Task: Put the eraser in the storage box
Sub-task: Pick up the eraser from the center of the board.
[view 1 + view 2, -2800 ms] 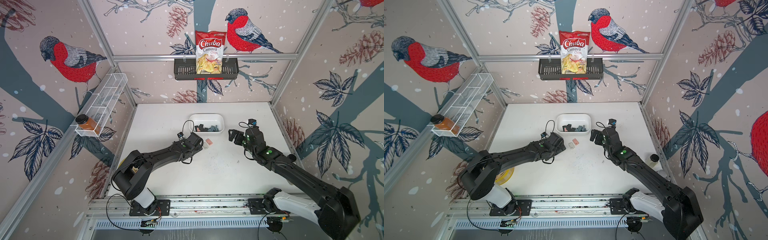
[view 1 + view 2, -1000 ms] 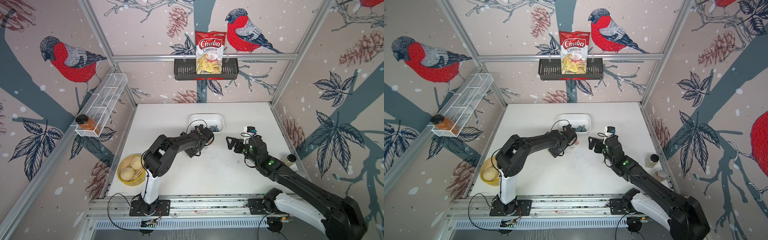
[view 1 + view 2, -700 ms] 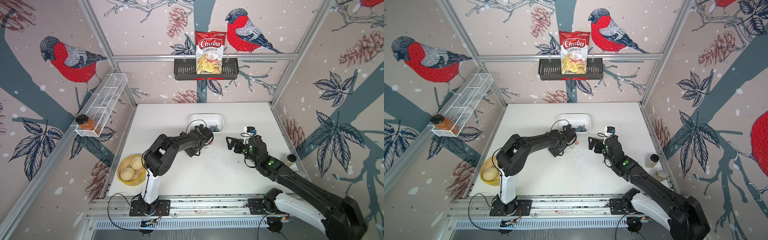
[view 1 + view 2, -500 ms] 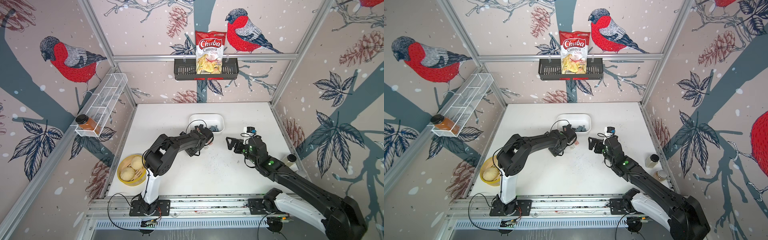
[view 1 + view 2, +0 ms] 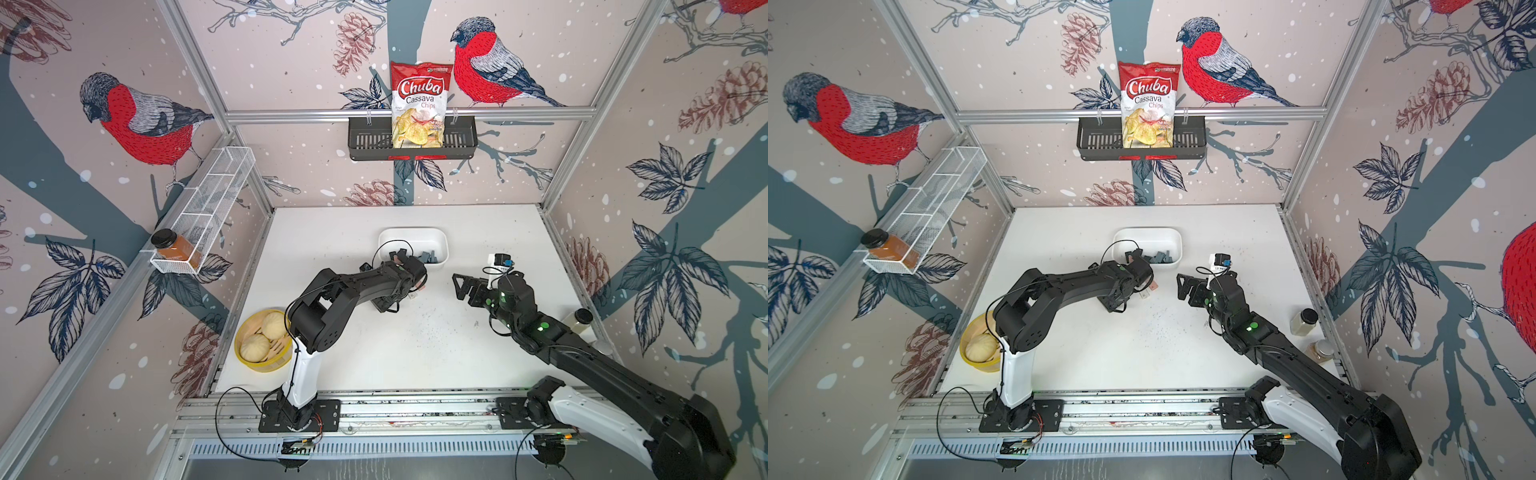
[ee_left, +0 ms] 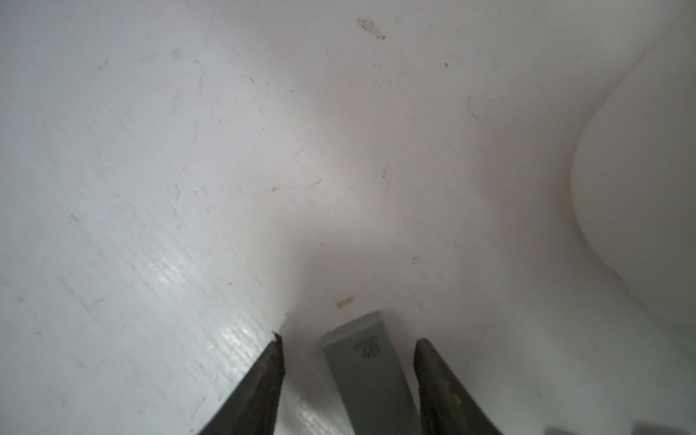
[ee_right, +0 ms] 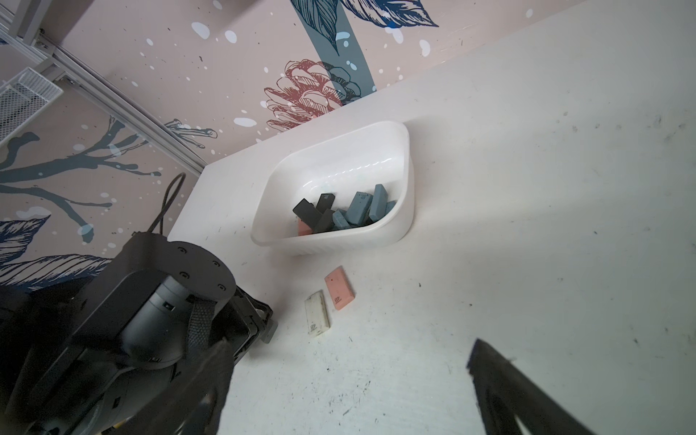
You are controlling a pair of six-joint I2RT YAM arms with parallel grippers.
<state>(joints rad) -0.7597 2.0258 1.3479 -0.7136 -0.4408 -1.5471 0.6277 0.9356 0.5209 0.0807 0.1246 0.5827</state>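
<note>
In the left wrist view a grey eraser (image 6: 367, 361) marked 4B lies on the white table between the fingers of my left gripper (image 6: 348, 339). One finger is next to it, and a strip of table shows between it and the other finger. The jaws are open and tipped down at the table in front of the storage box (image 5: 413, 232), which is a white tub holding several dark and blue erasers (image 7: 357, 211). From above, the arm hides the grey eraser. My right gripper (image 5: 461, 286) hovers open and empty to the right.
A pink eraser (image 7: 339, 288) and a white eraser (image 7: 316, 312) lie loose in front of the box. A yellow bowl (image 5: 249, 361) of buns sits front left. Two jars (image 5: 1304, 320) stand at the right edge. Wall basket with chips bag (image 5: 417, 104) and wire rack (image 5: 208, 199) hang above.
Over the longer span my left arm folded up and brought its gripper down in front of the box, and my right arm drew back. In the last second nothing visibly moves.
</note>
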